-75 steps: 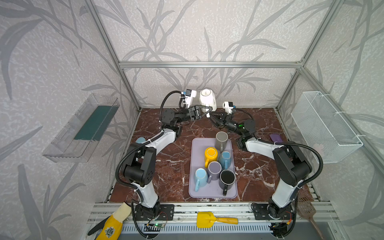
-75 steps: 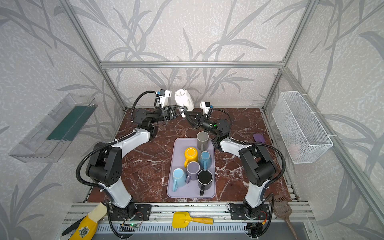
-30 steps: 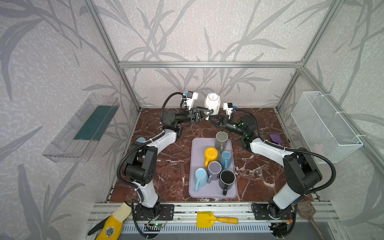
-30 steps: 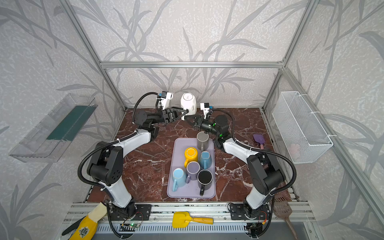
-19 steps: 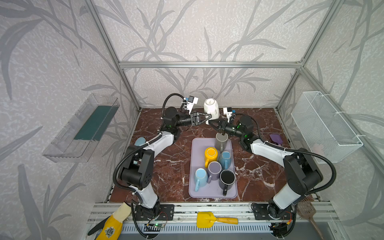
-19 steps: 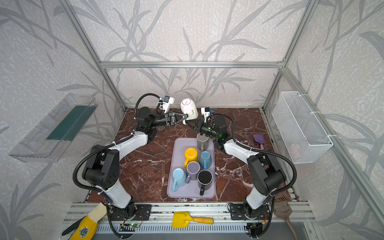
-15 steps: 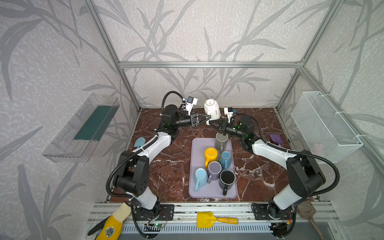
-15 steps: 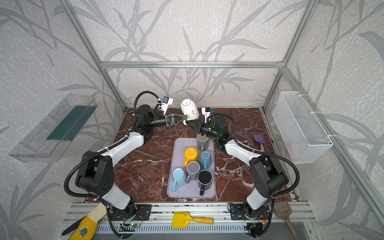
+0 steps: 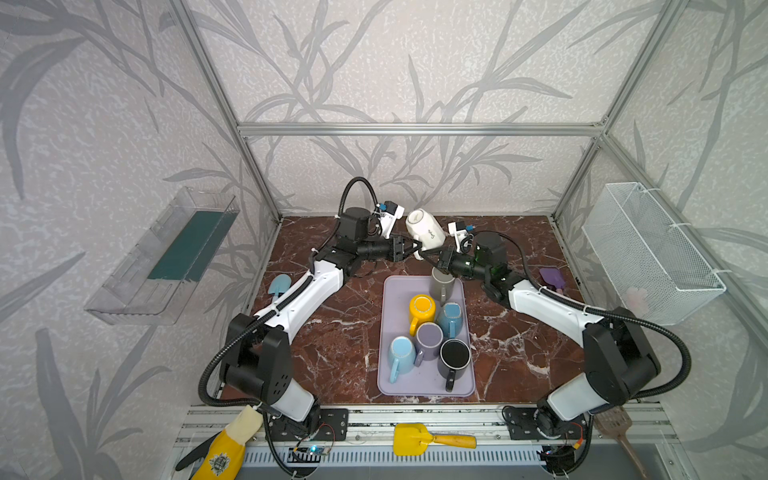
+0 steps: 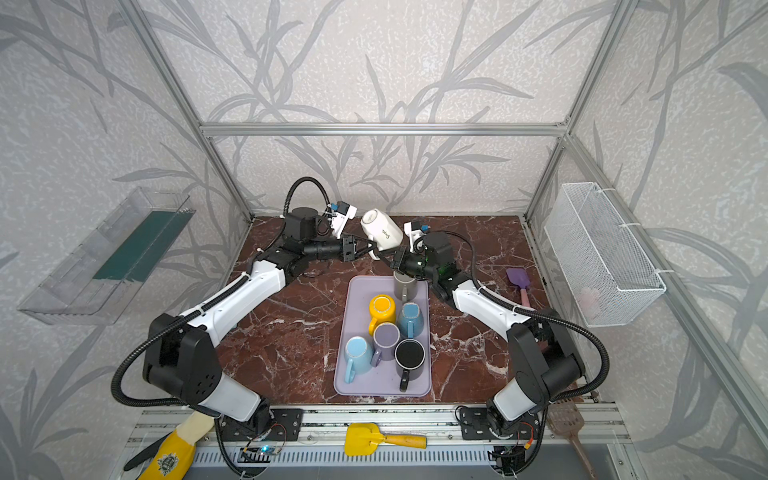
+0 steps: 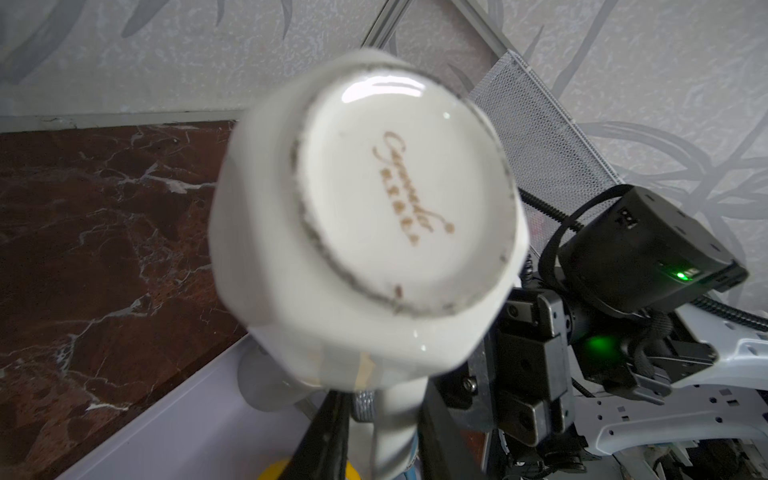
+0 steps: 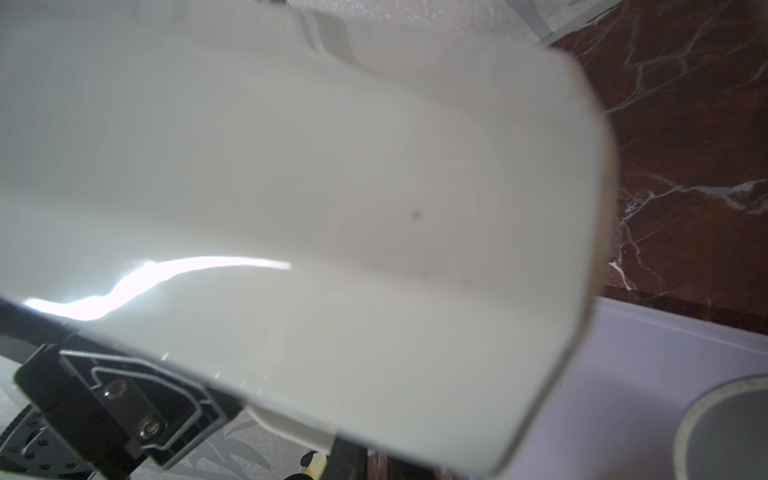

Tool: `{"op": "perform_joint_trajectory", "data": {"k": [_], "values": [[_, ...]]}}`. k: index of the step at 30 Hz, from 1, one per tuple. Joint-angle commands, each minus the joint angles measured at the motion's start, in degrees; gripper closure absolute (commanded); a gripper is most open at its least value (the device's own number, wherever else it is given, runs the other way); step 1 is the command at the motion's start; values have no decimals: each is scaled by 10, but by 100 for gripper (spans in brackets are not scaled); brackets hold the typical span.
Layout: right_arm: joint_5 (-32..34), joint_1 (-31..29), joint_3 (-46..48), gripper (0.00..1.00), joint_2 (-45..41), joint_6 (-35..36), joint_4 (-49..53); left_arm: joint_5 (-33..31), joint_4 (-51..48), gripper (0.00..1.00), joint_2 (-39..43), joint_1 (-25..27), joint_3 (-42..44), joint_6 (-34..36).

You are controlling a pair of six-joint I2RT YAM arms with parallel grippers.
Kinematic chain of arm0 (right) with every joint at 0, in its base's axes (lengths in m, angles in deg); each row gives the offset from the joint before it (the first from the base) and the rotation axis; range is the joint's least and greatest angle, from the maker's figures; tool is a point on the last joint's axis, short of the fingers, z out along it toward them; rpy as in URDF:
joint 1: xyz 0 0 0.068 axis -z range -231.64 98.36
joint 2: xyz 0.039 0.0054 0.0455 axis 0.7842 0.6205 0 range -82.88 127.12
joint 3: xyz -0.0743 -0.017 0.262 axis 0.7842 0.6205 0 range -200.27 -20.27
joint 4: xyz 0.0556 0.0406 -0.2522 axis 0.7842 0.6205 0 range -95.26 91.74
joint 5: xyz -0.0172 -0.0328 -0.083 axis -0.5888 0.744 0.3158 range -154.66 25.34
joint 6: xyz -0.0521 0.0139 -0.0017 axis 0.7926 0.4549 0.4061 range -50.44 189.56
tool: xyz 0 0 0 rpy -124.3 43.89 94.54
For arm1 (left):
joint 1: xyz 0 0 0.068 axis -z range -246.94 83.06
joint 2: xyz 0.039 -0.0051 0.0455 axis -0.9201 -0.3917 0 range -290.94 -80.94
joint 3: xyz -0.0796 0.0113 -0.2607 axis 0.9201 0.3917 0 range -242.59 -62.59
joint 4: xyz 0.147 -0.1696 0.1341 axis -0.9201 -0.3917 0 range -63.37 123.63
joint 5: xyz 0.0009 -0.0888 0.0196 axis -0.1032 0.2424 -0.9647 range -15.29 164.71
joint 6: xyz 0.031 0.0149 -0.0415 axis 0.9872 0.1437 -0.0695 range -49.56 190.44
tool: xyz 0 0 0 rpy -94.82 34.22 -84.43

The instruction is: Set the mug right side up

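A white mug [image 9: 424,230] [image 10: 380,230] hangs in the air at the back middle, above the tray's far end. It is tilted, its base up and to the left and its mouth down toward the right arm. My left gripper [image 9: 417,249] [image 10: 370,248] reaches in from the left. In the left wrist view the mug's base [image 11: 365,208] faces the camera and my left gripper [image 11: 384,415] has a finger on each side of the handle. My right gripper [image 9: 442,255] [image 10: 397,259] is shut on the mug at its mouth end. The mug's wall [image 12: 291,187] fills the right wrist view and hides most of those jaws.
A lilac tray [image 9: 415,384] holds several upside-down mugs, a grey one [image 9: 442,284] right below the grippers. A purple spatula [image 9: 552,276] lies at the right, a blue scoop [image 9: 276,286] at the left. A wire basket [image 9: 648,249] hangs on the right wall, a clear bin [image 9: 166,257] on the left.
The mug has tipped from base-up to a slant and sunk a little toward the tray. The left arm has swung round and stretched out. The left jaws have widened on the handle.
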State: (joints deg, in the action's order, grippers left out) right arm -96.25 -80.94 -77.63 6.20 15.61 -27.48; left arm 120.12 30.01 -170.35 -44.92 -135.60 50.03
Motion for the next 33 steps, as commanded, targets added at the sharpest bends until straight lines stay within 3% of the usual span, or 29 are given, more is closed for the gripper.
{"op": "perform_joint_trajectory", "data": {"k": [1,6,15,19,25,33], "values": [[-16,-27,-34,100,-51,77,-1,-82,-46,72,-6,10,-29,39],[31,-46,-48,100,-65,131,67,-128,-81,75,-4,19,-41,48],[109,-81,-70,100,-76,219,152,-145,-98,77,4,23,-43,49],[131,-90,-69,100,-78,235,162,-148,-101,82,8,23,-40,49],[141,-94,-65,100,-77,241,159,-140,-97,99,11,23,-33,46],[144,-95,-58,100,-82,240,140,-112,-36,100,19,23,-4,10]]}}
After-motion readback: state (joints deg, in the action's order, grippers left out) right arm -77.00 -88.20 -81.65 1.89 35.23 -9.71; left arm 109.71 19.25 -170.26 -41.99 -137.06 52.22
